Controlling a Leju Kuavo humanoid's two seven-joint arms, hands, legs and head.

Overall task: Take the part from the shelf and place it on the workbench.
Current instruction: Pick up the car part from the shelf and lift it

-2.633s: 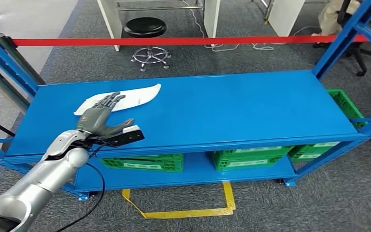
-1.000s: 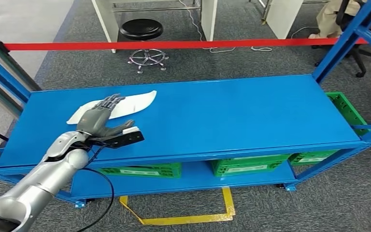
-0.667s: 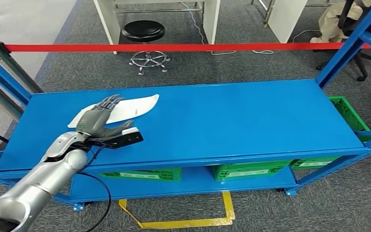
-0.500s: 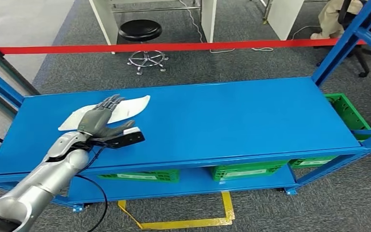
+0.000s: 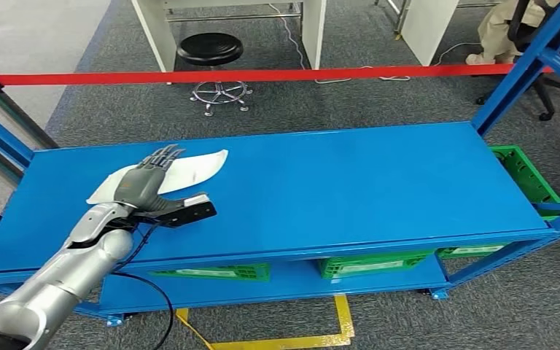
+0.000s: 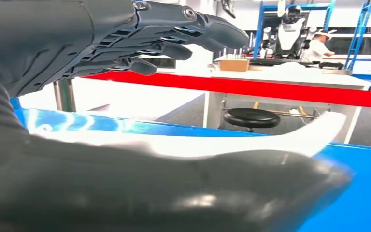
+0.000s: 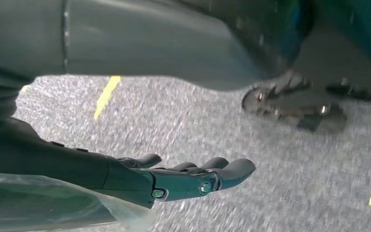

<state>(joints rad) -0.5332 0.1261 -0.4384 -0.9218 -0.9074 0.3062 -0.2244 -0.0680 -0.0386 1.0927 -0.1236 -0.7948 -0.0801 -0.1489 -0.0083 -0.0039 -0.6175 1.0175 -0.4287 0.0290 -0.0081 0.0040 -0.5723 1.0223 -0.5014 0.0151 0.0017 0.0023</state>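
The big blue shelf (image 5: 321, 175) is standing across the view, with grey carpet (image 5: 379, 98) behind it. A long red tape (image 5: 262, 74) is stretching from side to side past the shelf, and a black stool (image 5: 210, 52) is sitting just beyond the tape. Green crates (image 5: 368, 264) are sitting on the lower level of the shelf, and one more green crate (image 5: 525, 175) is poking out at the right end.

The white part (image 5: 189, 169) is lying flat on the top of the shelf, near its left end. It is long and thin and a bit curved. Its long side is running left to right and slanting a little away from the robot, with the pointed tip aiming right and toward the far edge.

The left hand (image 5: 146, 182) is hovering over the left half of the part, fingers (image 6: 193, 29) straight and spread above it, thumb below, holding nothing.

The right hand (image 7: 183, 181) is hanging over the carpet, fingers loosely open and holding nothing
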